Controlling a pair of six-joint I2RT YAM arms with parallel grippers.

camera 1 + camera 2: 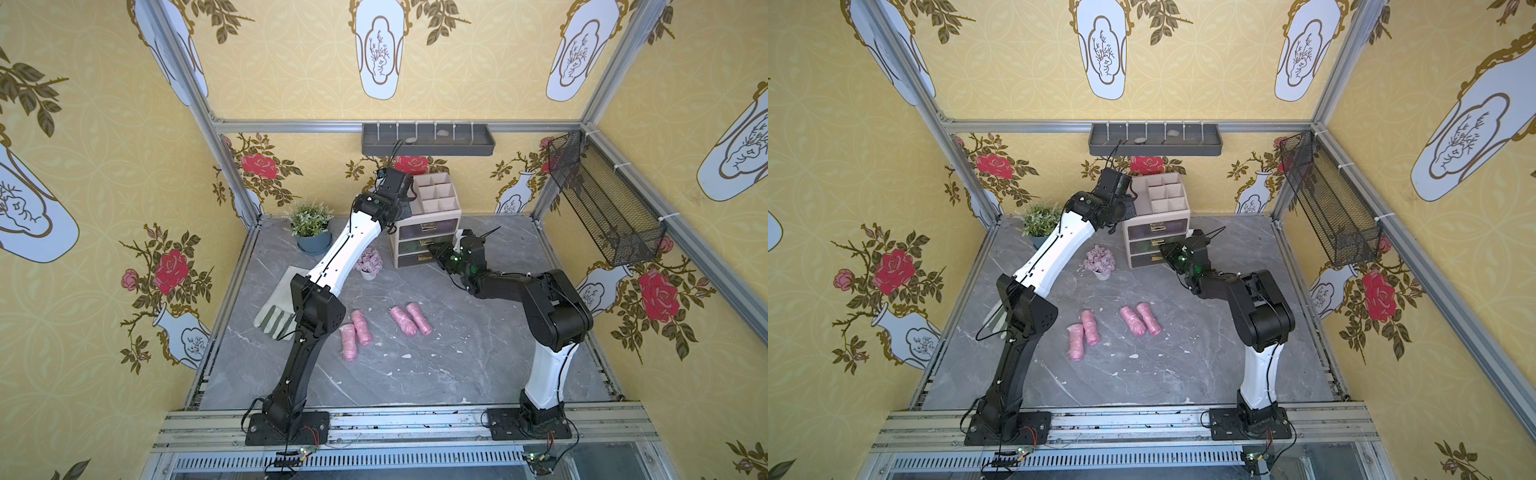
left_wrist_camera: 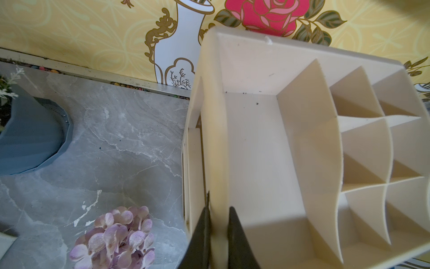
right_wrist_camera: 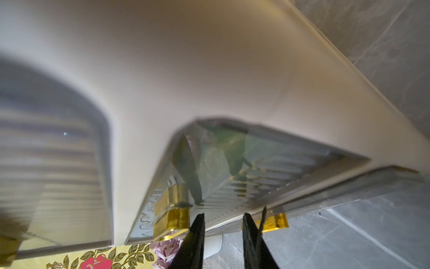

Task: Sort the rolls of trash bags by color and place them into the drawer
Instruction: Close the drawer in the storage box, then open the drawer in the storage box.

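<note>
Several pink rolls of trash bags lie in two pairs mid-table, one pair (image 1: 354,334) (image 1: 1082,334) to the left and the other (image 1: 410,320) (image 1: 1140,320) to its right. The cream drawer unit (image 1: 424,232) (image 1: 1156,232) stands at the back. In the left wrist view my left gripper (image 2: 218,206) is shut on the unit's side wall (image 2: 213,144), one finger on each face. In the right wrist view my right gripper (image 3: 223,215) is open at the middle drawer's ribbed clear front (image 3: 267,177), between its gold handle and the bottom drawer's. Green film (image 3: 223,149) shows behind that front.
A green plant in a blue pot (image 1: 311,226) and a lilac flower bunch in a white pot (image 1: 369,262) stand left of the unit. A flat white thing with green stripes lies under the left arm. A grey shelf (image 1: 428,139) and a mesh basket (image 1: 602,199) hang on the walls.
</note>
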